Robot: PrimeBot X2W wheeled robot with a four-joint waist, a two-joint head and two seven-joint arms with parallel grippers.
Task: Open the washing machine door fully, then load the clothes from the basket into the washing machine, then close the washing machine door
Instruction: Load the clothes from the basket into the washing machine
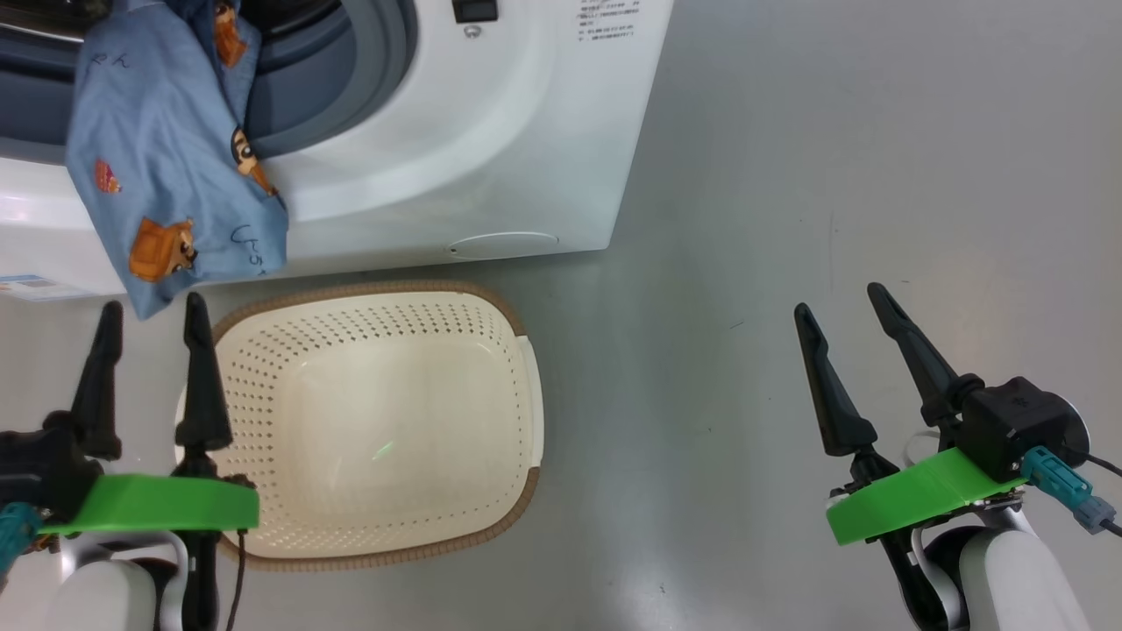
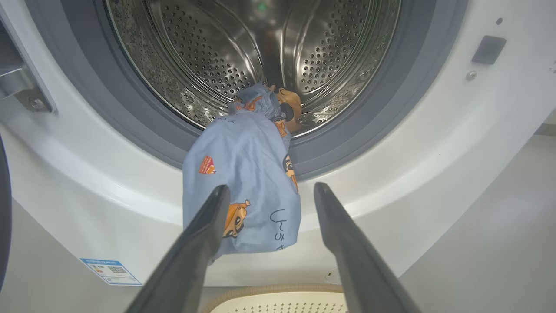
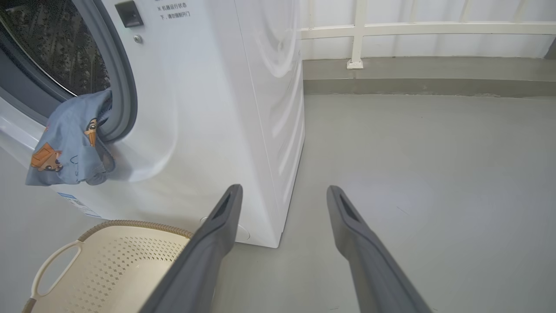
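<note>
The washing machine (image 1: 491, 131) stands with its mouth uncovered and the steel drum (image 2: 208, 56) showing. A dark curved sliver (image 2: 3, 208) at the left edge seems to be the door's rim. The blue printed clothes (image 1: 166, 158) hang half out of the drum, over the grey gasket and down the white front (image 2: 243, 187). The cream basket (image 1: 377, 287) sits on the floor in front with nothing in it. My left gripper (image 1: 152, 305) is open just below the hanging hem, holding nothing. My right gripper (image 1: 840, 300) is open over bare floor, right of the machine.
Grey floor (image 1: 877, 175) stretches to the right of the machine. A white railing (image 3: 391, 28) and a low kerb bound it at the back. A blue label sticker (image 2: 110, 270) sits low on the machine's front, and the door hinge bracket (image 2: 21, 82) on its left.
</note>
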